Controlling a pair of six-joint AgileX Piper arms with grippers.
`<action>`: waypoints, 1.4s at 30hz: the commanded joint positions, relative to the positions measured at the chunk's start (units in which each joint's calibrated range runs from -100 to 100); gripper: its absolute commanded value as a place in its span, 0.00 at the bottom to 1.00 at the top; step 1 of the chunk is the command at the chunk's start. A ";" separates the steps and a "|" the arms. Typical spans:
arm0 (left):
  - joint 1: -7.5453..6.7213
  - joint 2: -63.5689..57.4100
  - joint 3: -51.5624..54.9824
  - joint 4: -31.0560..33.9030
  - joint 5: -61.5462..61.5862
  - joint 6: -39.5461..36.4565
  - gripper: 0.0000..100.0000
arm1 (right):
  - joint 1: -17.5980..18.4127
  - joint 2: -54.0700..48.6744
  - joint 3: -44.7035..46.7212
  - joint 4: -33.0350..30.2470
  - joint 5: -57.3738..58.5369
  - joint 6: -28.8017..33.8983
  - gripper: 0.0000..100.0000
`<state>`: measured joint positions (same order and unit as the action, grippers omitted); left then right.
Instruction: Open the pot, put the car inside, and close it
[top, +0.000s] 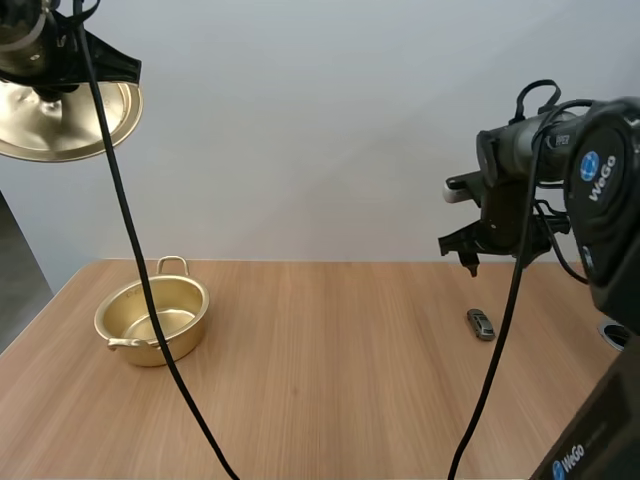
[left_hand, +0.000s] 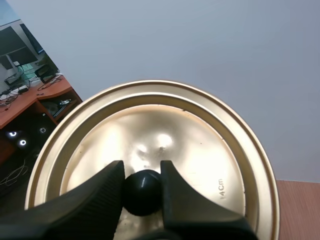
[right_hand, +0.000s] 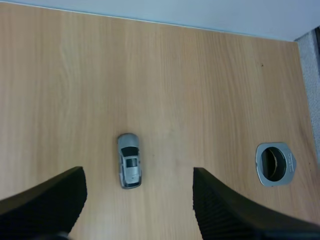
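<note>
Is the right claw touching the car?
Apart. In the high view the right claw hangs above the car, with bare table showing between them.

Shiny gold-toned metal pot (top: 190, 325) and lid (top: 50, 130); matt wood-grain table (top: 330, 380).

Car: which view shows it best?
Right wrist view: the car is seen whole from above, on the table. High view gives it as a small grey shape under the right gripper. Left wrist view faces the lid.
</note>
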<state>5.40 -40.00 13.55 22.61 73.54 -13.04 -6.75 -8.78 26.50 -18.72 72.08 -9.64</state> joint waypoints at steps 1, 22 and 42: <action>0.01 0.04 -0.04 -0.04 2.10 0.00 0.00 | -2.40 1.96 0.02 1.12 -1.97 -1.24 1.00; 0.01 0.04 0.21 -1.38 4.35 0.26 0.00 | -3.82 5.67 0.02 14.79 -0.64 -9.75 1.00; 0.01 0.04 0.21 -1.38 8.79 0.26 0.00 | -3.82 10.02 9.42 9.12 -18.11 -11.63 1.00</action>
<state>5.40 -40.00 13.82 21.21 82.00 -12.78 -10.59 0.13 35.91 -9.74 53.80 -21.27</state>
